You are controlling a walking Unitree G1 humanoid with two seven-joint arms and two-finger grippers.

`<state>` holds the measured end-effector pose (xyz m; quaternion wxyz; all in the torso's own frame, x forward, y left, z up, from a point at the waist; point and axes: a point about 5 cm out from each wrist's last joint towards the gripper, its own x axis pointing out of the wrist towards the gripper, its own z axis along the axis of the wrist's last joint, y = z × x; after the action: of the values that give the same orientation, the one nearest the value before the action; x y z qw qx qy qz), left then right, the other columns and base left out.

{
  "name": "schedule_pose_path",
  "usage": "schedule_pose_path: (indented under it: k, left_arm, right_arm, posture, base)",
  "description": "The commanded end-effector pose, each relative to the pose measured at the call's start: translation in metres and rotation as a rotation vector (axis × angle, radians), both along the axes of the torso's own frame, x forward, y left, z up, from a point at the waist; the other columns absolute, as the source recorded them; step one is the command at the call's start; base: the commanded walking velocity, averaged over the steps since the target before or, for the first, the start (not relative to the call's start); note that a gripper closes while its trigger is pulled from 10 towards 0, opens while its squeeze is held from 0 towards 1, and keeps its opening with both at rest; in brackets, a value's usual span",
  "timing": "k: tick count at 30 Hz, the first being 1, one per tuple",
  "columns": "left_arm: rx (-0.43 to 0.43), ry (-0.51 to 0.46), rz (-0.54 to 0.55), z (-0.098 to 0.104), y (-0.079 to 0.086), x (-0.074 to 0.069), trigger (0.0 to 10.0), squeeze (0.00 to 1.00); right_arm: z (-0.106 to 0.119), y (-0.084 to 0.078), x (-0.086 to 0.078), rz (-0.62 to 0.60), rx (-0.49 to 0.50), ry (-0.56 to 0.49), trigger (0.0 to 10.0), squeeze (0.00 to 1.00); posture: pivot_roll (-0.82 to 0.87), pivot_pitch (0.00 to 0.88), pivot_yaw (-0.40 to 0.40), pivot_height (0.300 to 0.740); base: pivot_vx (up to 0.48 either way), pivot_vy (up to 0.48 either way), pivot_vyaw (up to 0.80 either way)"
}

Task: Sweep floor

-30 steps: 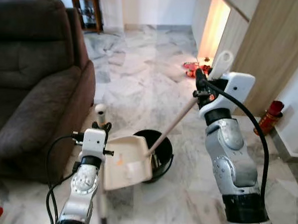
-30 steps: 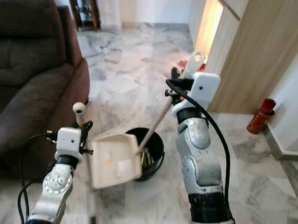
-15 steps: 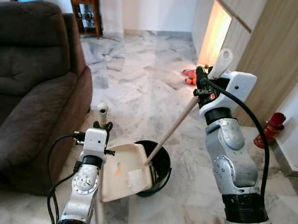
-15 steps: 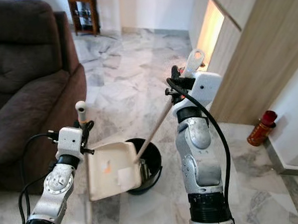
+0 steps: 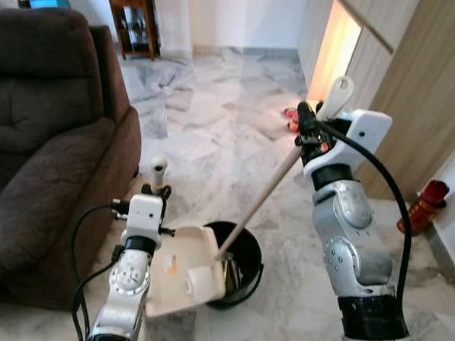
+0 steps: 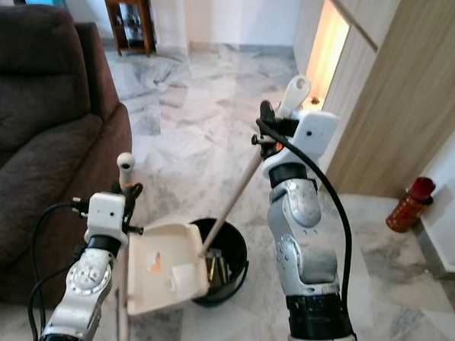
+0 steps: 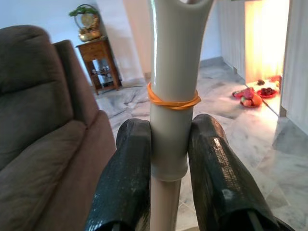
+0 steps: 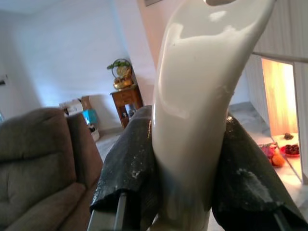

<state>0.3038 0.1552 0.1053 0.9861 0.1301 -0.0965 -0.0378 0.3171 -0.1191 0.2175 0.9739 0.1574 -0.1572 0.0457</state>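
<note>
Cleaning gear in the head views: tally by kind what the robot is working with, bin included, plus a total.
Dustpans: 1, handle held in the right gripper
Brooms: 1, handle held in the left gripper
Black bins: 1, on the marble floor under the dustpan's edge
Total: 3

Home: sofa (image 5: 42, 134), marble floor (image 5: 210, 125)

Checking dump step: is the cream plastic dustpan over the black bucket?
Yes, the cream plastic dustpan is held at the rim of the black bucket, partly overlapping its opening.
</note>
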Motion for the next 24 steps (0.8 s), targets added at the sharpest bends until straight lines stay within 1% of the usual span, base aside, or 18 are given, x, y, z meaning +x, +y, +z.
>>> schedule_pose_path:
  k: [1,3,5,7,16,17,19,24]
  left_arm:
    - [-0.014,-0.051,-0.039,0.012,-0.012,0.003,10.0,0.00]
    - [-0.018,-0.055,-0.042,0.012,-0.012,0.003,10.0,0.00]
    - [-0.018,-0.055,-0.044,0.013,-0.013,0.003,10.0,0.00]
    - [-0.019,-0.055,-0.045,0.012,-0.013,0.003,10.0,0.00]
    - [-0.020,-0.053,-0.048,0.012,-0.014,0.002,10.0,0.00]
    - [-0.019,-0.043,-0.056,0.009,-0.014,0.002,10.0,0.00]
    - [-0.019,-0.036,-0.065,0.008,-0.015,0.001,10.0,0.00]
    - [-0.023,-0.033,-0.068,0.007,-0.016,0.000,10.0,0.00]
  right_arm:
    - [0.031,-0.008,-0.007,-0.026,0.050,-0.162,10.0,0.00]
    - [0.046,-0.008,-0.010,-0.022,0.082,-0.225,10.0,0.00]
    - [0.054,-0.009,-0.012,-0.021,0.090,-0.263,10.0,0.00]
    - [0.057,-0.009,-0.012,-0.020,0.093,-0.272,10.0,0.00]
    - [0.053,-0.008,-0.010,-0.017,0.083,-0.257,10.0,0.00]
    - [0.052,-0.008,-0.010,-0.021,0.054,-0.259,10.0,0.00]
    - [0.051,-0.007,-0.010,-0.021,0.034,-0.258,10.0,0.00]
    - [0.046,-0.004,-0.010,-0.009,0.017,-0.245,10.0,0.00]
  posture:
    - [0.12,0.000,-0.028,0.740]
    - [0.11,0.000,-0.028,0.740]
    - [0.12,0.000,-0.028,0.740]
    - [0.12,0.000,-0.028,0.740]
    - [0.12,0.000,-0.031,0.740]
    - [0.12,0.000,-0.031,0.740]
    - [0.12,0.000,-0.032,0.740]
    - [0.12,0.000,-0.033,0.740]
  base:
    - [0.352,0.000,0.00]
    - [0.351,0.000,0.00]
    - [0.351,0.000,0.00]
    - [0.351,0.000,0.00]
    - [0.349,0.000,0.00]
    - [0.000,0.000,0.00]
    - [0.000,0.000,0.00]
    - [0.000,0.000,0.00]
